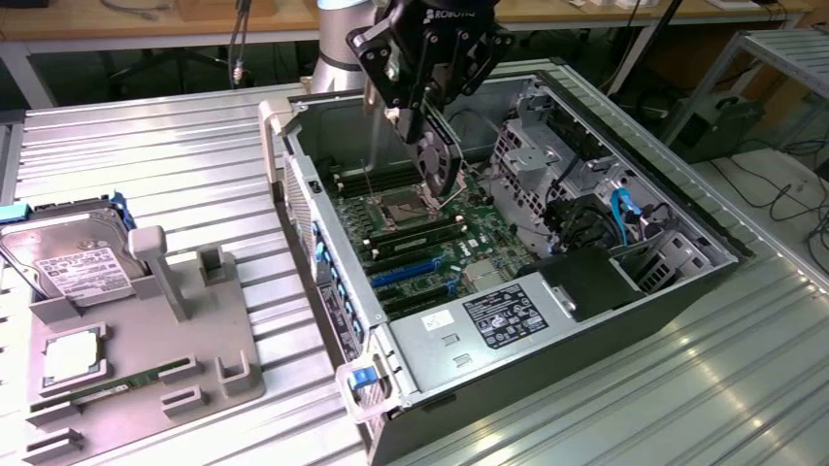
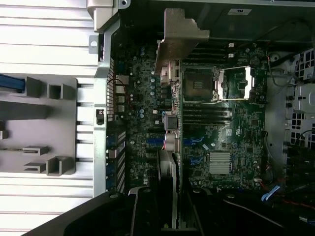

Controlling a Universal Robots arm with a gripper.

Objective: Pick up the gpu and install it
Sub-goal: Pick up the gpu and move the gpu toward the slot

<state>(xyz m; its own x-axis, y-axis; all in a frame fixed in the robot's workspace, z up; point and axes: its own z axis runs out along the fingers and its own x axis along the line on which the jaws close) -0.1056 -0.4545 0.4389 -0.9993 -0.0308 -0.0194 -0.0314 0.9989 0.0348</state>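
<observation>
The gpu point(image 1: 441, 163) hangs upright, clamped in my hand point(image 1: 421, 102), directly above the motherboard point(image 1: 486, 238) inside the open computer case point(image 1: 518, 388). The case rests on a ribbed metal surface point(image 1: 169, 146), with a wooden bench point(image 1: 130, 24) behind.

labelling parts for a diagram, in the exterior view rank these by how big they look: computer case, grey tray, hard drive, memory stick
1. computer case
2. grey tray
3. hard drive
4. memory stick, the slimmest by far
</observation>
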